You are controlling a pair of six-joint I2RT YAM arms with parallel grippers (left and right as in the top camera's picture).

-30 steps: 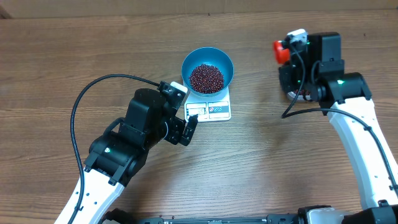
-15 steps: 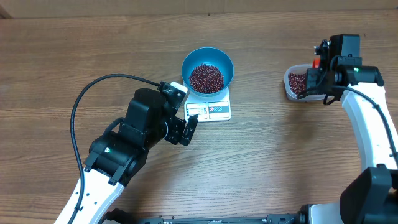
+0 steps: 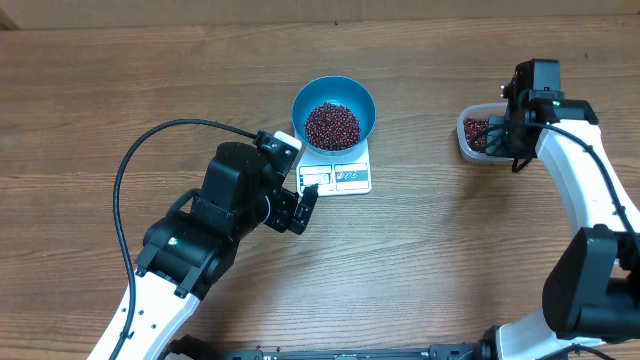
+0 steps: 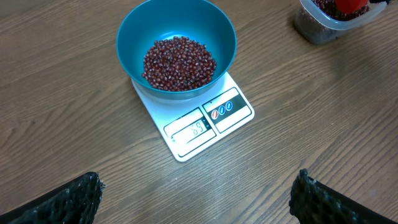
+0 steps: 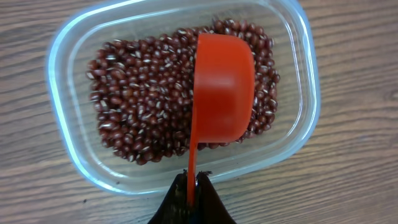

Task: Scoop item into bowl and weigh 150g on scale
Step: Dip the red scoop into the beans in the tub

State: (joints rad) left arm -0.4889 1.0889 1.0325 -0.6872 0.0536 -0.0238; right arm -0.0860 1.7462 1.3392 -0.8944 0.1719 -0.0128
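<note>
On the wooden tabletop, the right tool, clamped on a red scoop, hung over the tub of beans, apparently to load the bowl, the left tool gaping idle.

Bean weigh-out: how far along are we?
Done: round bright blue bowl sits on the small white kitchen scale with a mound of dark red-brown beans inside. In hand: right end effector shut on the red plastic scoop, over beans in the clear plastic tub. To do: probably more scoops; display too blurred to confirm the target.
</note>
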